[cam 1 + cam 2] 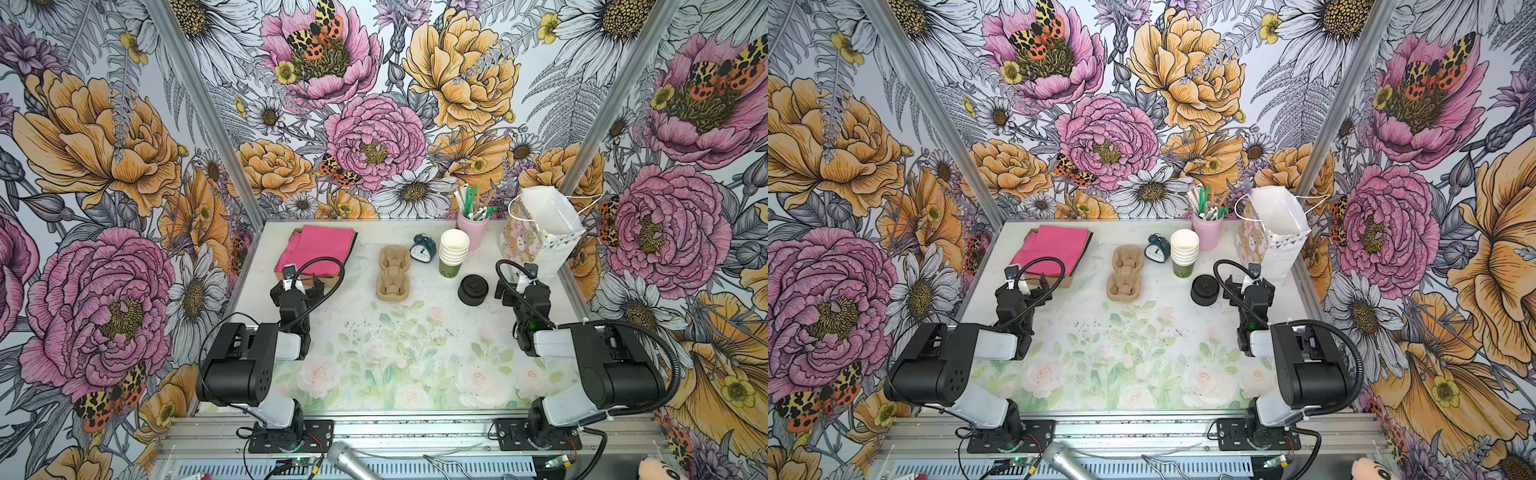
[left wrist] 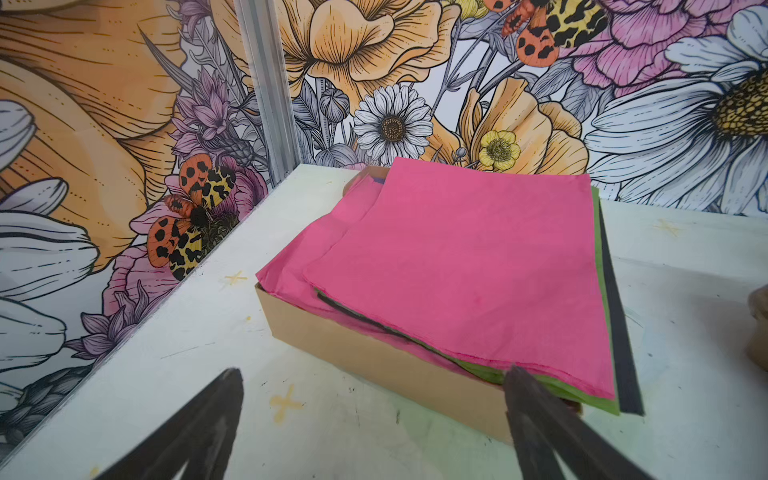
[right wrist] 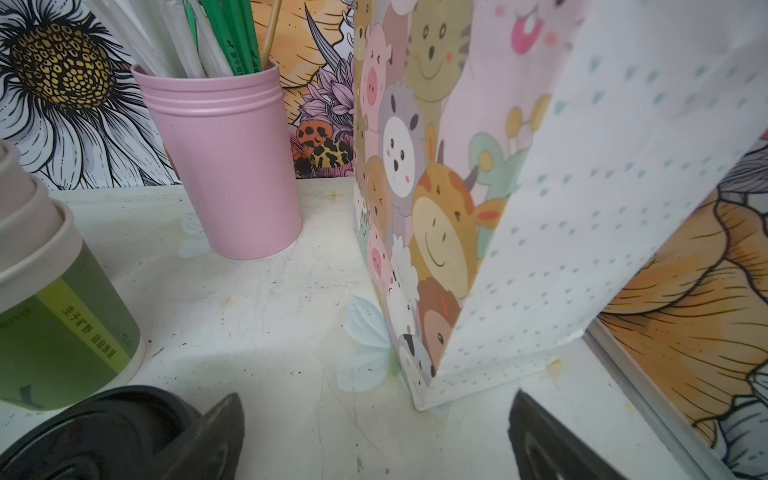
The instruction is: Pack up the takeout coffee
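The takeout coffee is out of view; no lidded cup shows in any frame. A stack of nested paper cups (image 1: 453,253) with a green bottom cup stands at the back middle. A squat pile of black lids (image 1: 473,289) sits in front of it. My left gripper (image 1: 297,286) hovers open at the near edge of the napkin box, and its fingers (image 2: 216,415) are spread over bare table. My right gripper (image 1: 521,284) is open and empty between the lids (image 3: 104,436) and the gift bag (image 3: 540,208).
A brown pulp cup carrier (image 1: 393,273) lies at the centre, with an alarm clock (image 1: 422,248) to the right of its back end. Pink napkins (image 2: 457,270) fill a cardboard box (image 2: 374,357) at the back left. A pink cup of straws (image 1: 473,230) and the gift bag (image 1: 540,241) stand at the back right.
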You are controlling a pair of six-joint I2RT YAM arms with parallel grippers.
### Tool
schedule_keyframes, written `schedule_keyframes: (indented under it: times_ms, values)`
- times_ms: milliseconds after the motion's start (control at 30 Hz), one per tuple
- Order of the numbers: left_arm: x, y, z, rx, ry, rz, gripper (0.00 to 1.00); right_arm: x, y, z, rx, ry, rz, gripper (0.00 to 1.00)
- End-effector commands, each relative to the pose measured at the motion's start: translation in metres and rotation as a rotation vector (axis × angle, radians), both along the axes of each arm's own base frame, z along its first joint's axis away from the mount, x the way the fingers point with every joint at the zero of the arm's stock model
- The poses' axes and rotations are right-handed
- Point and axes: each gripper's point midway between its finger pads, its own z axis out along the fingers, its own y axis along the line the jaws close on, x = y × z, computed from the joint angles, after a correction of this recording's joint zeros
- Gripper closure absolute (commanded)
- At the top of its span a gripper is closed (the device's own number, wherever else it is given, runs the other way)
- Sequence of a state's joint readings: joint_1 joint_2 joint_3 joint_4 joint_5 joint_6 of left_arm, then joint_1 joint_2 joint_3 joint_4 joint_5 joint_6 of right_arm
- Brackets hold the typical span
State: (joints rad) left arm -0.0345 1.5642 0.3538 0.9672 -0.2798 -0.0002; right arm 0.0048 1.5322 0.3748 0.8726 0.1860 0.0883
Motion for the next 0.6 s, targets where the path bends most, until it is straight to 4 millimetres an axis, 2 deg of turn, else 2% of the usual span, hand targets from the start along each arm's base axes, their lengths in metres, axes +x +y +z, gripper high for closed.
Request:
schedule_keyframes:
  times_ms: [0,567]
  values:
    - [0.003,-0.001,0.0091,-0.003,-0.025,-0.01,0.01,0.0037,-0.0013,0.0051,0.003,-0.019,0.0,0.0]
    - [0.0042,-0.0004,0.0089,-0.013,-0.023,-0.024,0.01,0.0036,-0.0016,0.0045,0.004,-0.017,0.0,0.0]
